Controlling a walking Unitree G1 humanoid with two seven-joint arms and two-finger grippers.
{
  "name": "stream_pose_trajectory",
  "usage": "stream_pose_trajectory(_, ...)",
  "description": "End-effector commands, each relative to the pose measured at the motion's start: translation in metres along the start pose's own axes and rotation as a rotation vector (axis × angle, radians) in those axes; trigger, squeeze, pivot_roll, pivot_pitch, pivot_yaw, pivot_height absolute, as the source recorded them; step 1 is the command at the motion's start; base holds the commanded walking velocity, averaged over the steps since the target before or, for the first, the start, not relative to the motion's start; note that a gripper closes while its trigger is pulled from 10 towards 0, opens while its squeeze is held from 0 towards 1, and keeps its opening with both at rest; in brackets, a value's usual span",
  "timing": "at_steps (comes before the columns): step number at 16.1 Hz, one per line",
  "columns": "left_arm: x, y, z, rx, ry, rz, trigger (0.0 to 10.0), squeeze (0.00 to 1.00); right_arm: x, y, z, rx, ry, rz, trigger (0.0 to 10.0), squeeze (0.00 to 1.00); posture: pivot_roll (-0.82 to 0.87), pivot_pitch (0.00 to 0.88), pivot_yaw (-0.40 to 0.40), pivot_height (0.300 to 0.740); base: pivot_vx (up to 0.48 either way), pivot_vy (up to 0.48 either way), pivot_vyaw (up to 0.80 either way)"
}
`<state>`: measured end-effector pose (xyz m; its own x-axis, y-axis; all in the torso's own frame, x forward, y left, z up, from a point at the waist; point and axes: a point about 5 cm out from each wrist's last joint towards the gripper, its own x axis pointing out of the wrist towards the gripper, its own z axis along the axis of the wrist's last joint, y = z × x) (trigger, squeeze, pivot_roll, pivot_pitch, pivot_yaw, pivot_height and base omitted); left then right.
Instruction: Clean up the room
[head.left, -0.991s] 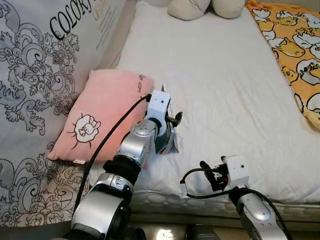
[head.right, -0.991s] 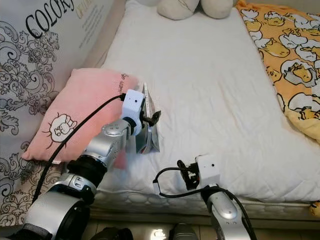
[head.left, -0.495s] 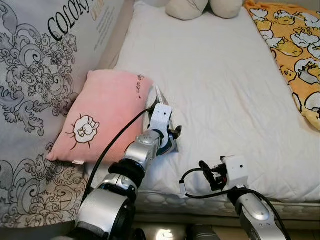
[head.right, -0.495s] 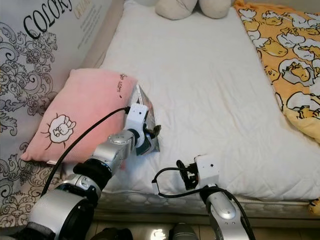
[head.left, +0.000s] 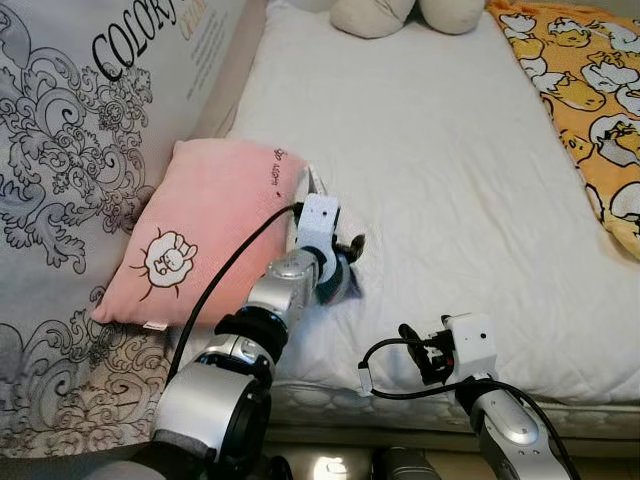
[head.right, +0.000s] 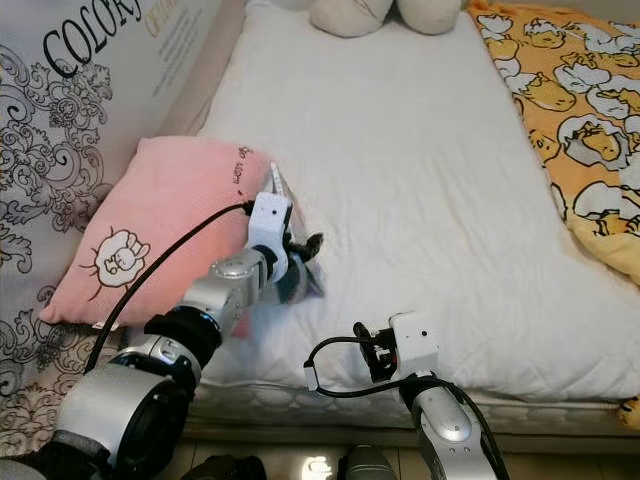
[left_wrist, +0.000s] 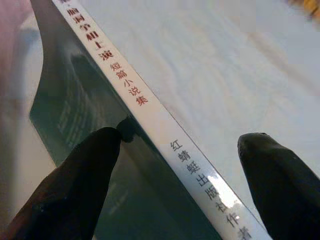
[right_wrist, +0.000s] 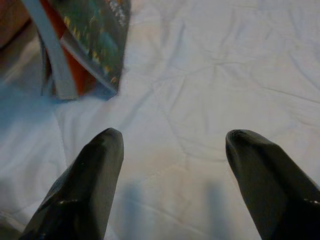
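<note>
Since a second ago the left claw (left_wrist: 180, 175) has tipped the book (left_wrist: 125, 95) lower toward the bed (head.left: 440, 170), beside the pillow (head.left: 200, 240). Its fingers straddle the spine, spread; right claw (right_wrist: 172, 185) released.

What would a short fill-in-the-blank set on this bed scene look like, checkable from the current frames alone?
1. The book stands between the fingers of the ____ gripper.
2. The pillow beside the book is ____ in colour.
3. The right gripper hangs over the white sheet with its fingers ____.
4. The blanket with the duck print is ____.

Missing words: left; pink; open; orange
</note>
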<state>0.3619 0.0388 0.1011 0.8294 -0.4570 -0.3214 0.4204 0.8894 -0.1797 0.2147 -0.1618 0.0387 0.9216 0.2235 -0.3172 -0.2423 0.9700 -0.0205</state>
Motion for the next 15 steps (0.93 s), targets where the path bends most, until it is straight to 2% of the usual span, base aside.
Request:
stream_pose_trajectory(1,0.003,-0.012,0.016,-0.082,-0.057,-0.086,0.0,0.0,-0.004,-0.002,0.002,-0.008,-0.02,0.0,10.0,0.0,-0.29,0.109,0.058,0.74,0.0,0.0,0.0)
stream_pose_trajectory(2,0.004,-0.015,0.021,-0.209,-0.07,-0.121,0.0,0.0,-0.006,-0.006,0.0,-0.014,-0.015,-0.002,10.0,0.0,-0.28,0.11,0.056,0.74,0.0,0.0,0.0)
stream_pose_trajectory(3,0.004,-0.017,0.026,-0.392,-0.096,-0.171,0.0,0.0,-0.009,-0.01,-0.001,-0.018,-0.008,-0.007,10.0,0.0,-0.29,0.113,0.054,0.74,0.0,0.0,0.0)
stream_pose_trajectory(5,0.004,-0.016,0.022,-0.522,-0.075,-0.181,0.0,0.0,-0.01,-0.013,0.0,-0.019,-0.01,-0.011,10.0,0.0,-0.3,0.118,0.051,0.74,0.0,0.0,0.0)
stream_pose_trajectory(6,0.003,-0.007,0.012,-0.603,-0.064,-0.127,0.0,0.0,-0.011,-0.012,0.0,-0.02,-0.012,-0.01,10.0,0.0,-0.3,0.12,0.049,0.74,0.0,0.0,0.0)
stream_pose_trajectory(7,0.002,-0.001,0.006,-0.637,-0.057,-0.086,0.0,0.0,-0.011,-0.012,0.001,-0.02,-0.012,-0.008,10.0,0.0,-0.3,0.122,0.045,0.74,0.0,0.0,0.0)
stream_pose_trajectory(8,-0.002,0.012,-0.01,-0.677,-0.034,-0.016,0.0,0.0,-0.013,-0.01,0.0,-0.024,-0.012,0.0,10.0,0.0,-0.31,0.125,0.041,0.74,0.0,0.0,0.0)
stream_pose_trajectory(9,-0.011,0.027,-0.038,-0.73,0.01,0.077,0.0,0.0,-0.014,-0.009,0.0,-0.031,-0.009,0.01,10.0,0.0,-0.31,0.127,0.036,0.74,0.0,0.0,0.0)
stream_pose_trajectory(11,-0.023,0.041,-0.07,-0.761,0.077,0.21,0.0,0.0,-0.016,-0.01,0.0,-0.038,-0.006,0.013,10.0,0.0,-0.33,0.132,0.031,0.74,0.0,0.0,0.0)
stream_pose_trajectory(12,-0.027,0.045,-0.076,-0.765,0.089,0.238,0.0,0.0,-0.016,-0.01,0.0,-0.04,-0.006,0.014,10.0,0.0,-0.33,0.132,0.031,0.74,0.0,0.0,0.0)
stream_pose_trajectory(13,-0.035,0.053,-0.091,-0.743,0.127,0.307,0.0,0.0,-0.017,-0.011,0.001,-0.044,-0.006,0.012,10.0,0.0,-0.34,0.132,0.029,0.74,0.0,0.0,0.0)
stream_pose_trajectory(14,-0.043,0.061,-0.104,-0.644,0.165,0.337,0.0,0.0,-0.019,-0.013,0.001,-0.047,-0.003,0.008,10.0,0.0,-0.34,0.133,0.029,0.74,0.0,0.0,0.0)
stream_pose_trajectory(15,-0.045,0.064,-0.106,-0.56,0.181,0.339,0.0,0.0,-0.019,-0.013,0.001,-0.047,-0.002,0.007,10.0,0.0,-0.34,0.135,0.029,0.74,0.0,0.0,0.0)
